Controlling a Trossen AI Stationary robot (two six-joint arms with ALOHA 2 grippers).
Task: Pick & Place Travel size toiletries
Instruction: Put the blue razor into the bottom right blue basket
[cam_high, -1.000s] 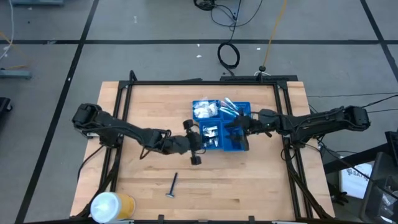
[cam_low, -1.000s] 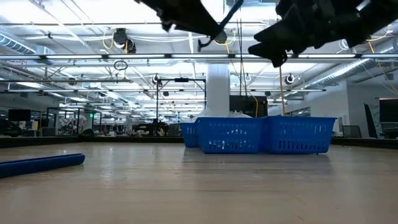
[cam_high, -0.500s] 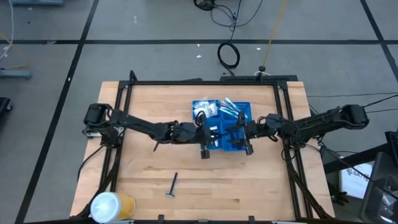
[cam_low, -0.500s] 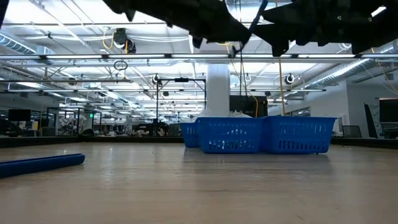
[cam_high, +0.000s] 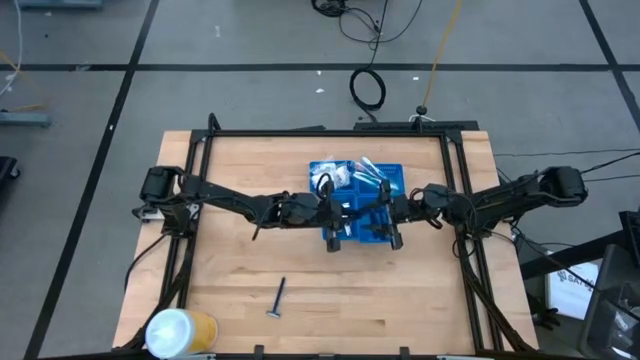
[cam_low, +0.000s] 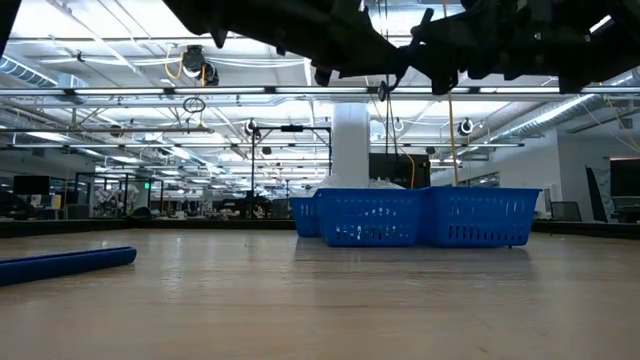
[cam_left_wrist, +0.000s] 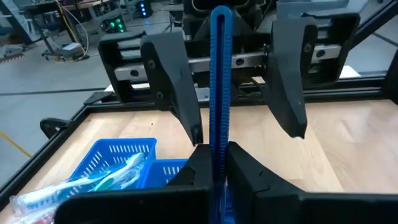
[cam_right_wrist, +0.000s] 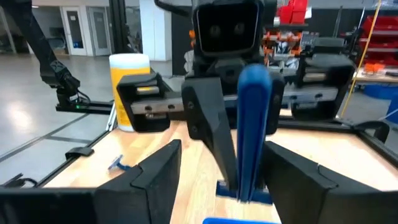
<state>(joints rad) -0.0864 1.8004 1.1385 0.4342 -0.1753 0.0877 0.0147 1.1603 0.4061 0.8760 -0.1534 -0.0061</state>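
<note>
My left gripper is shut on a blue ridged stick above the blue compartment tray. My right gripper is open and faces it. Its two fingers stand on either side of the stick's free end without touching. The stick also shows between those fingers in the right wrist view. The tray holds a crinkly white packet, pale sticks and small white tubes. A dark razor-like stick lies flat on the table, near left. My left gripper pinches the blue stick near one end between its two fingers. The fingers come about level from the table's left and lie along the stick. The stick juts out past the fingertips toward my right gripper, lifted clear above the tray.
A big white-and-yellow roll stands at the table's near left corner. A black frame runs round the table's edges. In the low view the lying stick is at the left and the tray in the middle, both arms above it.
My left gripper has carried the blue stick toward the table's far and right edges, from beside the tray's near left corner to over the tray, up to my right gripper. My right gripper has turned about its axis and stayed over the tray.
</note>
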